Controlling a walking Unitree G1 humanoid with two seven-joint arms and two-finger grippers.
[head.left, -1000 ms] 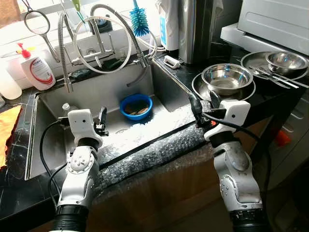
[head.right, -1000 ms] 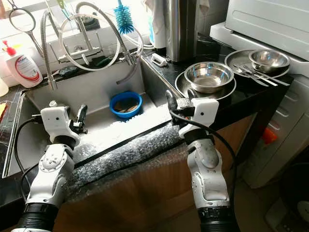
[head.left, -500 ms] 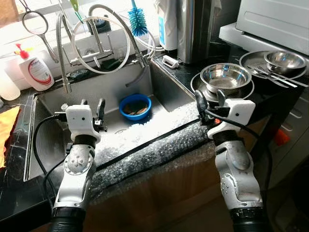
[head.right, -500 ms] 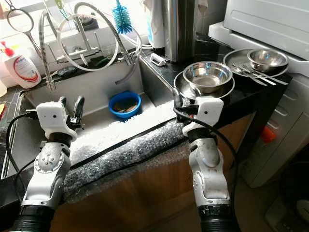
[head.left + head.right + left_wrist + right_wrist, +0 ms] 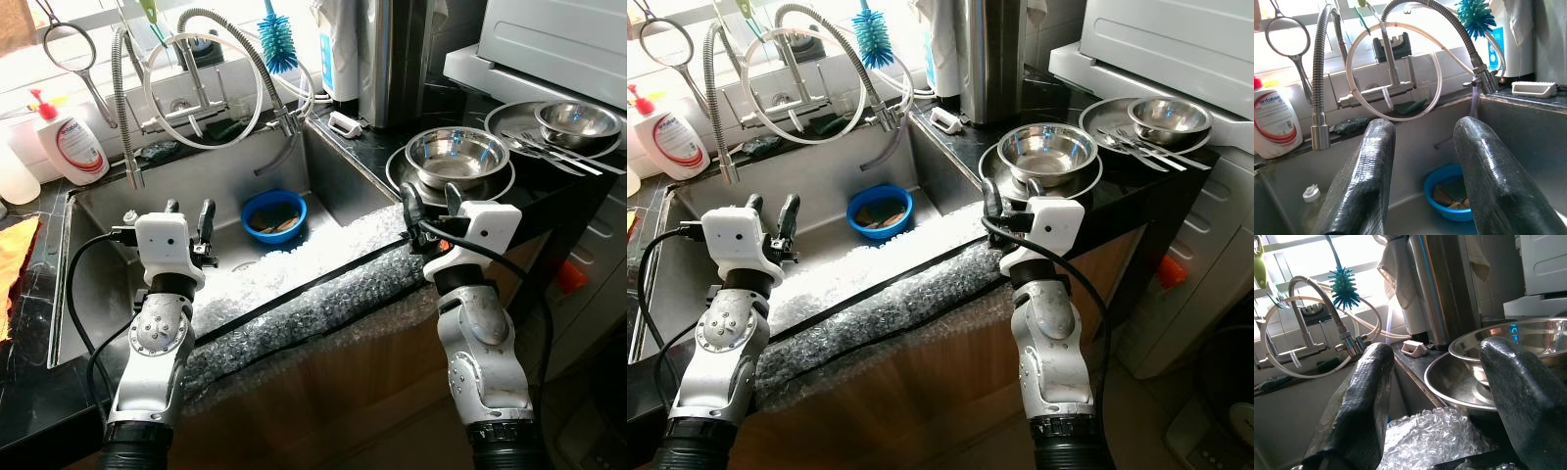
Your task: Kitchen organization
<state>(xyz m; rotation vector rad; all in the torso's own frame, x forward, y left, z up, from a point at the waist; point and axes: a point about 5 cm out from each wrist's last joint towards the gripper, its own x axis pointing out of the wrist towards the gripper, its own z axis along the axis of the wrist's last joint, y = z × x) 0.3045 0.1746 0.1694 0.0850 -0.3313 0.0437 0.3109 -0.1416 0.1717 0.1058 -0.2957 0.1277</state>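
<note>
Left pincer (image 5: 187,209) and right pincer (image 5: 428,193) both spread apart, empty, above the bubble-wrapped sink (image 5: 98,211) edge.

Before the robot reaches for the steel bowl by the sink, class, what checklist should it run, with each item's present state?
1. Right gripper open: ok.
2. Right gripper empty: ok.
3. Steel bowl upright on its plate, nothing in it: ok.
4. Right gripper touching the bowl: not ok, short of it.
5. Left gripper open, empty, over the sink: ok.
6. Bubble wrap fixed on the sink's front edge: cannot tell.
</note>
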